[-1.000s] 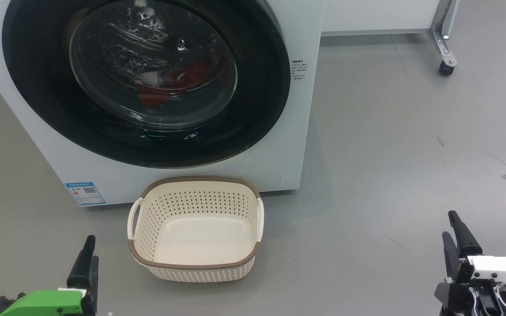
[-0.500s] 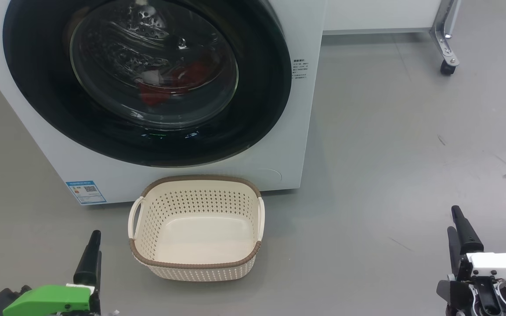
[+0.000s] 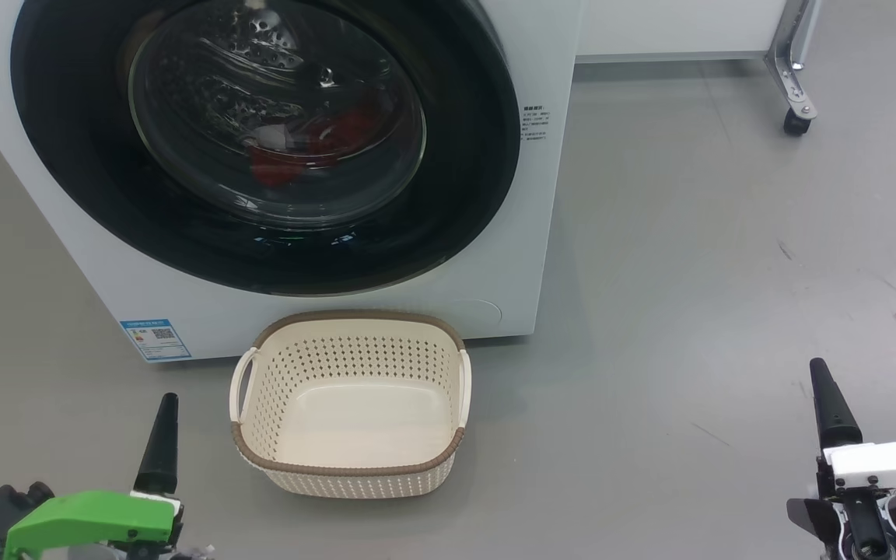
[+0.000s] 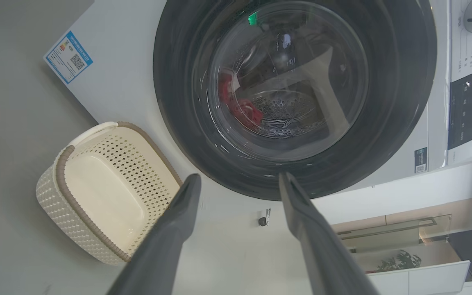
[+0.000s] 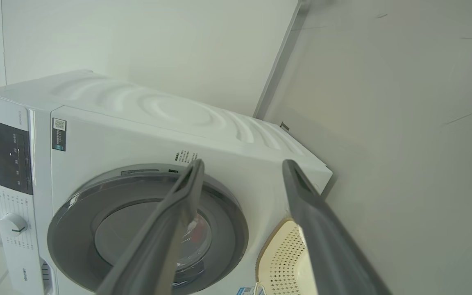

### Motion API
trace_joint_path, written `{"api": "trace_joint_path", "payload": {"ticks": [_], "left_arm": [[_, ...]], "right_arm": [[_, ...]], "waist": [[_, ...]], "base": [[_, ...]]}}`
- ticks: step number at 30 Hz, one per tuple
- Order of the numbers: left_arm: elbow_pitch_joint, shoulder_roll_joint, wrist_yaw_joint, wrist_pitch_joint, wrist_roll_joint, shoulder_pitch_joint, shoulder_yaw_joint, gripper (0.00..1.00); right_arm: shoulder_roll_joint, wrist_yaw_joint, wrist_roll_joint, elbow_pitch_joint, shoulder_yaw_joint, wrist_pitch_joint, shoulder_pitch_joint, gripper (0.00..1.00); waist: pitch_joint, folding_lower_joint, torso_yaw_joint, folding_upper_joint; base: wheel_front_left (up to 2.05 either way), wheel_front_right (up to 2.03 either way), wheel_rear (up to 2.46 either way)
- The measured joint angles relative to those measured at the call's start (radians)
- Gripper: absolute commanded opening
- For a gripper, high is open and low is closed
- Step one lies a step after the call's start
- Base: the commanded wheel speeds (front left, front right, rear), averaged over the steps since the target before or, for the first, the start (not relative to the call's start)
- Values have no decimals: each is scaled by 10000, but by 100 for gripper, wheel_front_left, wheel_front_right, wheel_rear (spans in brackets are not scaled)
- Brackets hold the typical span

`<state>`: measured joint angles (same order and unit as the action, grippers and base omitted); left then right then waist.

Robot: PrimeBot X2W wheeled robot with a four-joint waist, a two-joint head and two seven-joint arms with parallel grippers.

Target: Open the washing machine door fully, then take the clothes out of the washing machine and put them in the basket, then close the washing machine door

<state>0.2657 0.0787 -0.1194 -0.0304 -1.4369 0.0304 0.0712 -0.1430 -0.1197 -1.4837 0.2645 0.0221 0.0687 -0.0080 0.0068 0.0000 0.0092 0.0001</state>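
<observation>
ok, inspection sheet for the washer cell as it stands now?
Surface: smooth grey floor, faint scuff marks.
Job's things: big white front-loading washing machine; its round glossy black door shut; red clothes inside, seen through the door's glass window; cream perforated plastic basket with brown rim empty, on the floor right in front of the washer.
Clutter: nothing seen.
Grippers: left gripper open, empty; right gripper open, empty; both short of the door.
Cables: nothing seen.
Surroundings: metal frame leg on a black castor, right of the washer in the head view; white wall behind.
</observation>
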Motion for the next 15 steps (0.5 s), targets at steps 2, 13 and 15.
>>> {"api": "trace_joint_path", "payload": {"ticks": [2, 13, 15], "left_arm": [[0, 81, 0, -109, 395, 7, 81, 100], [23, 433, 17, -535, 2167, 66, 579, 100], [17, 462, 102, -617, 2491, 139, 639, 100]], "right_arm": [[-100, 94, 341, 12, 73, 77, 0, 100], [-594, 531, 2370, 23, 531, 403, -30, 100], [-702, 616, 2828, 21, 635, 458, -43, 100]], "waist": [[-3, 0, 6, 0], [-12, 0, 21, 0], [-11, 0, 22, 0]], "base": [[0, 0, 0], [0, 0, 0], [0, 0, 0]]}}
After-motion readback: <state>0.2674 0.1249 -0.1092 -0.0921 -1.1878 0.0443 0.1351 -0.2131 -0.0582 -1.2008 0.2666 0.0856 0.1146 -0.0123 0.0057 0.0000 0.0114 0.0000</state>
